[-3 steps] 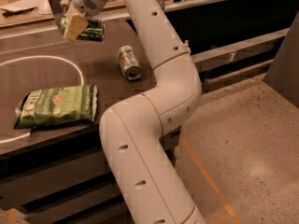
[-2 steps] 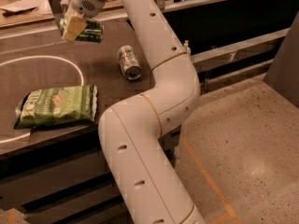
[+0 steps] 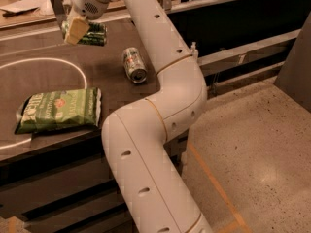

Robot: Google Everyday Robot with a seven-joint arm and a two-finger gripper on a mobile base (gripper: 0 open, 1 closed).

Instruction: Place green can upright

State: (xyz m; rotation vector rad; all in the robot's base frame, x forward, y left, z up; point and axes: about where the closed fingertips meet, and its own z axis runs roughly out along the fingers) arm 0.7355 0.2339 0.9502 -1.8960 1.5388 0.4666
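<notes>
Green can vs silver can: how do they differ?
Colour: the green can is all green; the silver can is pale with green and red markings. Place: the green can is held in the gripper over the table's far side; the silver can lies nearer, apart from it. Pose: the green can runs left-right; the silver can's end faces the camera. Both are on their sides.

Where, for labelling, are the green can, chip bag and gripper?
green can [image 3: 97, 34]: camera view, its side.
chip bag [image 3: 60, 109]: camera view, front middle.
gripper [image 3: 74, 33]: camera view, tip, at the can's left end.
</notes>
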